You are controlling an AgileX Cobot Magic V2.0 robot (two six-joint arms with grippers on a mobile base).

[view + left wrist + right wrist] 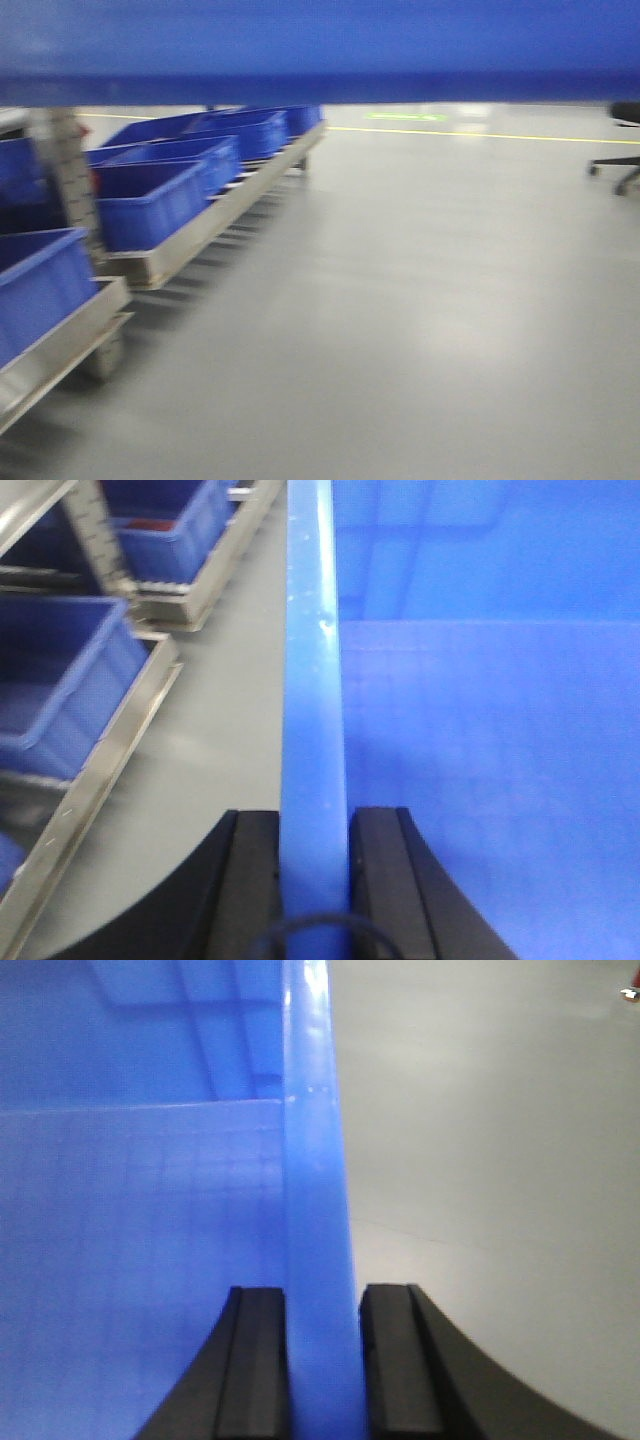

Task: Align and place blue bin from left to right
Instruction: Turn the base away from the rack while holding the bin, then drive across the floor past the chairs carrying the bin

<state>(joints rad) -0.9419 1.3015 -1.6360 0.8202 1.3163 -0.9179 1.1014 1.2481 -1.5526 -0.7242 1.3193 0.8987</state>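
The blue bin (320, 50) is held up off the floor and fills the top band of the front view. My left gripper (316, 820) is shut on the bin's left rim (314, 680), one black finger on each side of the wall. On the other side, my right gripper (323, 1300) is shut on the bin's right rim (315, 1160) in the same way. Both wrist views look down into the bin's gridded inside (480, 760). In the front view neither gripper shows.
A metal roller rack (190, 240) runs along the left with several smaller blue bins (150, 200) in a row. A nearer rack section (60, 340) holds another blue bin (35, 285). Grey floor (400, 300) spreads to the right. A black chair base (620, 170) stands far right.
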